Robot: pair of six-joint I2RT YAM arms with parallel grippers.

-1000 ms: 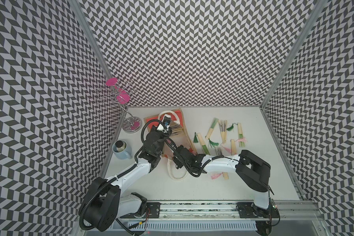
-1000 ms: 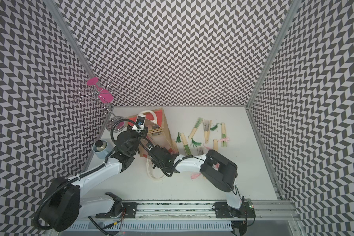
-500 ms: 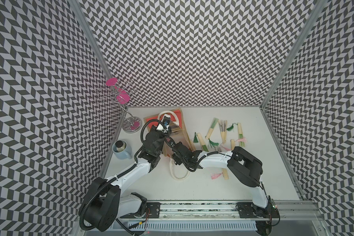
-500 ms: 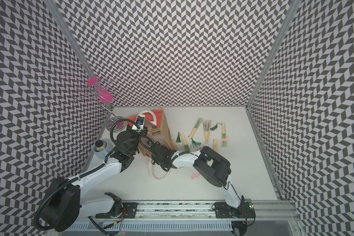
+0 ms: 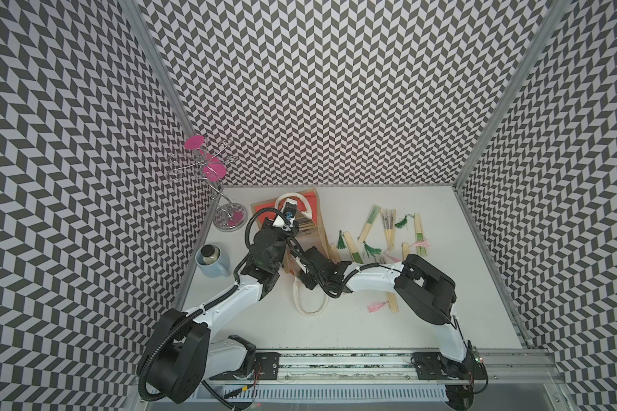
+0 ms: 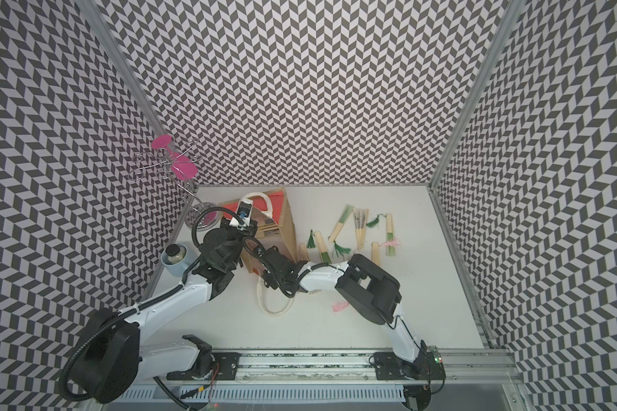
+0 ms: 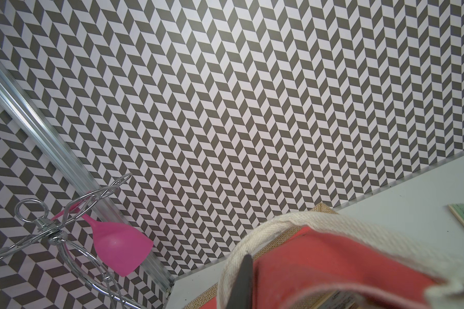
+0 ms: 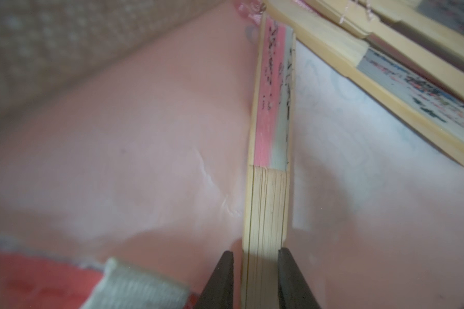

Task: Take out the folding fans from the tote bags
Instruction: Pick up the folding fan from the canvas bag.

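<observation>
Over the last second the right arm (image 5: 371, 281) pushed its wrist deeper into the mouth of the tote bag (image 6: 288, 227), and its elbow swung in toward the bag. The left arm and the fans already out did not shift; the bag shifted a little.

The right fingers (image 8: 220, 278) bracketed the bamboo end of a pink-papered fan (image 8: 268, 208) inside the bag. They stood narrow, one finger against the sticks and a sliver of gap showing at the other, so not clamped as far as I could see. My reading: the reach was done, the grip was about to be made, and the pull-out came next.

The left fingers (image 7: 245, 281) were closed tight at the bag's upper edge beside the cream handle (image 7: 292, 222). They seemed to pinch it and hold the mouth open, but the contact itself was hidden.

The bag stood upright toward the back of the tabletop (image 5: 406, 327), mouth facing up. Its second handle (image 5: 309, 313) trailed loose on the tabletop.

The fan was closed and slim, its pale sticks stacked tight. The paper was pink fading to grey-green, with black print. It lay flat on the pinkish lining. At least two more fans (image 8: 386, 88) crossed its far end, so the bag was not yet empty. The removed fans (image 5: 369, 224) lay scattered beside the bag, with green and pink tassels.
</observation>
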